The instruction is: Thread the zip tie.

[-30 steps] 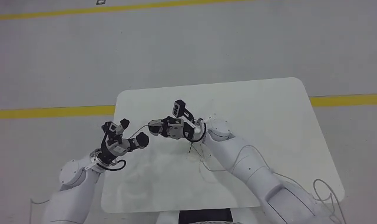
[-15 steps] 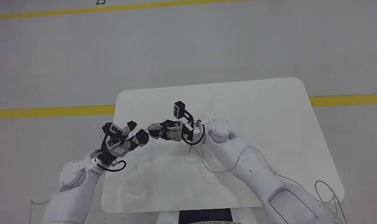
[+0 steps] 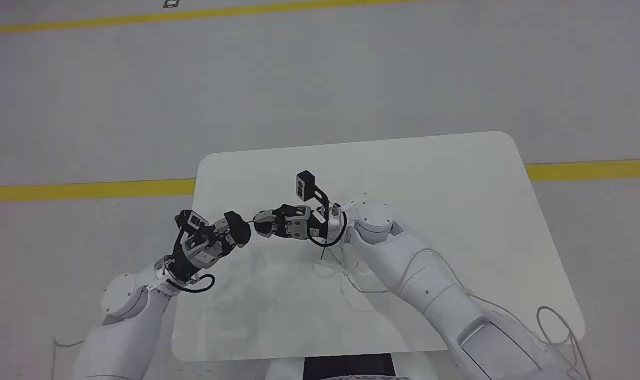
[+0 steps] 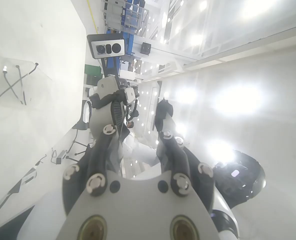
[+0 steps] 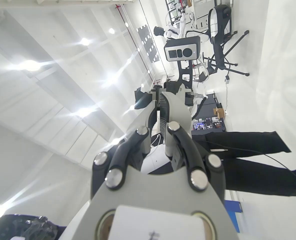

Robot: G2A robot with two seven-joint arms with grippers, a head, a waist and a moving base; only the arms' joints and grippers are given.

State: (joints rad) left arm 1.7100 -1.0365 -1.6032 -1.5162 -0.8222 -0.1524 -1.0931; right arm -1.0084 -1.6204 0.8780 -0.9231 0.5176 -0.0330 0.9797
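Tip to tip above the bench (image 3: 450,180), the left jaws and the right jaws face each other, almost touching. The right jaws are pinched nearly closed on the zip tie (image 4: 123,126), a thin black strap running out from their tips. The left jaws stand parted, gripping nothing, just in front of that strap.

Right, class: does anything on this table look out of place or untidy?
Nothing spilled or damaged. The spare zip ties lie crossed over one another inside a clear container on the table, not lined up.
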